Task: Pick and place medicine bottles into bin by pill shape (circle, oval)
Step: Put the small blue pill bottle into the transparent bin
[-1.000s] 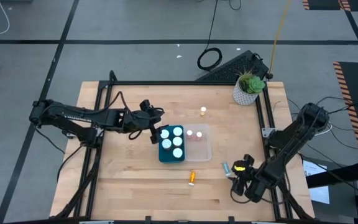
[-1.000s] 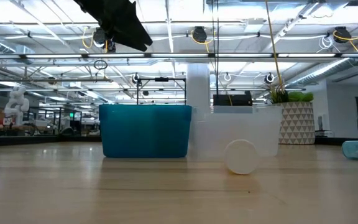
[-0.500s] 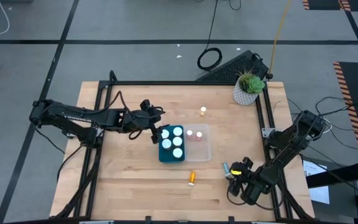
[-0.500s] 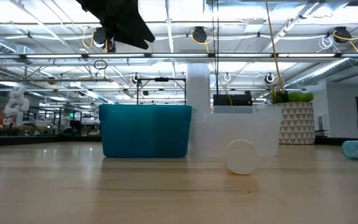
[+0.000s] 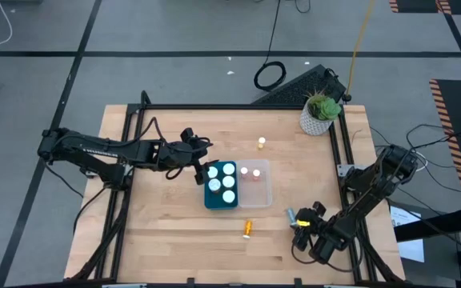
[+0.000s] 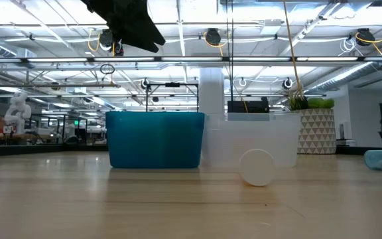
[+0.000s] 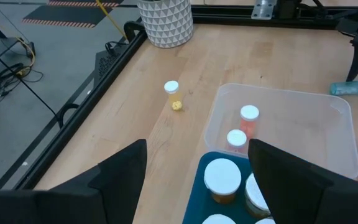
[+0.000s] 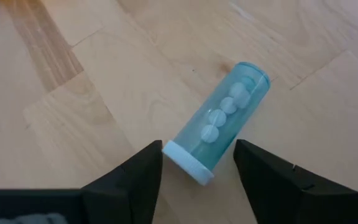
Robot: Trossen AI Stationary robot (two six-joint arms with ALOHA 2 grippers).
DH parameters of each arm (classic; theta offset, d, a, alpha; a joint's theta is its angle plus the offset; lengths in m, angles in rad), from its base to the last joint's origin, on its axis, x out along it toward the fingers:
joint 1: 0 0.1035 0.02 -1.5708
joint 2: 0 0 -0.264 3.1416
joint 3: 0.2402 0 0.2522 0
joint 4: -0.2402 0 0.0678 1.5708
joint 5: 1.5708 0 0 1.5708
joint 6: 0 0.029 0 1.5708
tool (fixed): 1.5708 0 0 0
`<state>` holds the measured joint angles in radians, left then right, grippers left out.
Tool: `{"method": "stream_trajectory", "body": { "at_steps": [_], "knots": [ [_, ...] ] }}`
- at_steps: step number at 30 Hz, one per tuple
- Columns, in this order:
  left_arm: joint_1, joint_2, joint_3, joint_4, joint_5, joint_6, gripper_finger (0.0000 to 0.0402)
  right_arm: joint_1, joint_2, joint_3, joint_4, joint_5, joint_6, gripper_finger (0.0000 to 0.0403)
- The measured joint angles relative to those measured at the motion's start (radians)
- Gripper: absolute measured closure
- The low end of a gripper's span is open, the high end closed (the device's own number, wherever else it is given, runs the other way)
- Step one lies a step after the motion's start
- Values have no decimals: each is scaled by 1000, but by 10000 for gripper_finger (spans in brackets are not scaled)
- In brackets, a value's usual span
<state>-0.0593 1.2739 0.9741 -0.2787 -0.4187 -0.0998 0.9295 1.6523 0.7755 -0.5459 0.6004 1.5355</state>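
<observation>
**Right gripper poised over the fallen teal bottle near the table's right edge**

The right gripper (image 8: 196, 180) hangs with fingers spread, the lying teal bottle (image 8: 219, 121) between them and untouched, close to the table frame (image 5: 340, 172). Only the wrist view shows its round white pills. The left gripper (image 7: 197, 165), fingers apart, hovers over the teal bin (image 5: 220, 186), which holds white-capped bottles and touches the clear bin (image 5: 262, 188) with two slim ones. An orange bottle (image 5: 246, 229) lies on open wood; a yellow bottle (image 5: 261, 143) stands towards the potted plant (image 5: 321, 113).

A potted plant (image 5: 321, 112) stands at the wooden table's (image 5: 174, 240) far right corner.
</observation>
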Motion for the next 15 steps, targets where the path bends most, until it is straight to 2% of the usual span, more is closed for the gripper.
{"method": "stream_trajectory", "body": {
  "at_steps": [10,15],
  "knots": [
    [0,0,0,-1,0,1,117,-1,-10,-2,-117,-4,35,284],
    [0,0,0,-1,0,2,117,-1,-11,-1,-156,-21,57,291]
  ]
}}
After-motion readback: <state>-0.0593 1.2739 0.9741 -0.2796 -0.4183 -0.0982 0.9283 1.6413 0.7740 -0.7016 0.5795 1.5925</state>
